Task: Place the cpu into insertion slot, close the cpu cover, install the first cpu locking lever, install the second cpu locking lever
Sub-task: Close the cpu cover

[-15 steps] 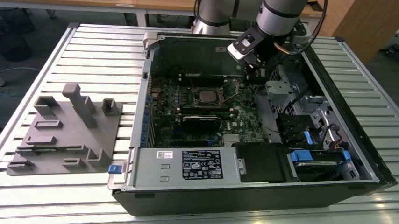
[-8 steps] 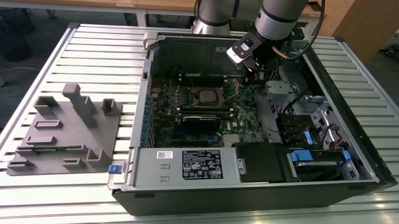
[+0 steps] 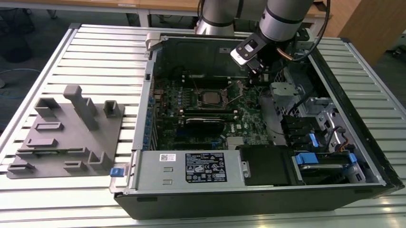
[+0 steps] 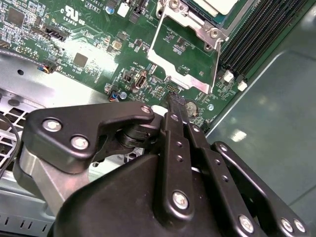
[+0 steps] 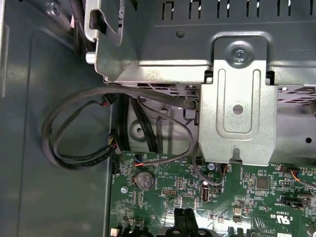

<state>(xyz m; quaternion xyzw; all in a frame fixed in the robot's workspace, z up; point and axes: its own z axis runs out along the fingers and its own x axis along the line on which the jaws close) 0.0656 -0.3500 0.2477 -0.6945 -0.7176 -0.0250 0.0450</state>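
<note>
in the second wrist view the claw (image 4: 173,101) sat closest, its two black fingers pressed together with nothing visible between them. so it was clenched and empty as far as could be seen, with its tip low over the green board (image 4: 89,34).

just beyond the tip lay the cpu cover (image 4: 173,69). this thin silver frame was swung open, and board parts showed through its cut-out centre. its nearest edge was just beside the claw tip; whether they touched could not be told.

past the cover's hinge end was the insertion slot (image 4: 202,19) with its shiny rim. the cpu (image 4: 217,4) lay flat inside it, dull silver top up.

in the exterior view the claw (image 3: 258,75) hung inside the open computer case (image 3: 254,202), near the chip toward the exterior view's right. the case stood on a slatted worktop (image 3: 95,47).

judging from this, the first step looked done, since the chip was seated. the cover was not yet closed, so neither locking lever could have been latched. the levers themselves were thin but visible, standing up at an angle. three of the four steps appeared to be left.
</note>
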